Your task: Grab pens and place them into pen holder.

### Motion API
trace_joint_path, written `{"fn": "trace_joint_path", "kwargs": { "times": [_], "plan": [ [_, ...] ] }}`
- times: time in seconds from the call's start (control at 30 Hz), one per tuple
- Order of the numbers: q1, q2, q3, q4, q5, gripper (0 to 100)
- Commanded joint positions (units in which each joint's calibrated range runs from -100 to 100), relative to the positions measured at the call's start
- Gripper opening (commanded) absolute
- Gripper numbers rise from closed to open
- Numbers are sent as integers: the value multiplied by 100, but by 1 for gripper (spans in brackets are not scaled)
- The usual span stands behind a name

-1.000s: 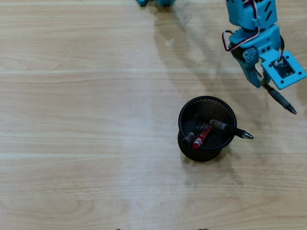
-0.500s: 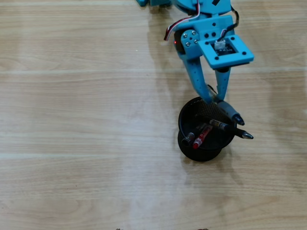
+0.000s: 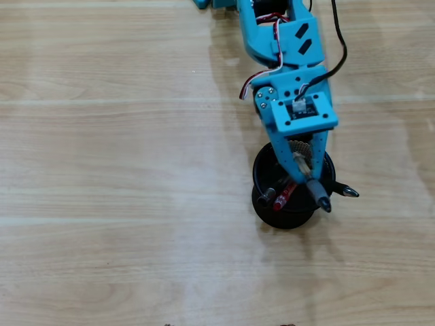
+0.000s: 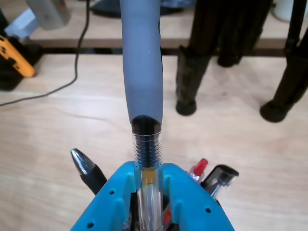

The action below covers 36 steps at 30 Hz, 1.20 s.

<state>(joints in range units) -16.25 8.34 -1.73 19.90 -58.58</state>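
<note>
Hovering over the pen holder (image 3: pixel 262 182), the gripper (image 3: pixel 304 178) is clamped on the grey-sleeved pen (image 4: pixel 142 72), lined up to drop it beside the other pens (image 3: pixel 286 192).

The blue arm reaches down the overhead view, its gripper (image 3: pixel 304 178) clamped, fingers (image 4: pixel 183 192) pointing downward.

Three pens (image 3: pixel 282 195) in pen holder (image 3: pixel 261 197); fourth pen (image 3: pixel 311 185) above.

Blue tool (image 3: pixel 303 178), grey-sleeved pen (image 4: pixel 142 72), black holder (image 3: pixel 265 171)
</note>
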Motion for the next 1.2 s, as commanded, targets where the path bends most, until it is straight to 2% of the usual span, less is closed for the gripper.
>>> {"fn": "trace_joint_path", "kwargs": {
  "times": [0.0,0.37,0.63,0.83,0.93,1.03,1.17],
  "plan": [
    [-68,-124,114,-146,-28,2],
    [-76,-124,304,-146,-28,2],
    [-76,-124,358,-146,-17,13],
    [-68,-208,286,-146,171,13],
    [-68,-563,286,-77,652,13],
    [-36,-1079,268,911,1201,13],
    [53,-1882,14,3421,1791,14]
  ]
}}
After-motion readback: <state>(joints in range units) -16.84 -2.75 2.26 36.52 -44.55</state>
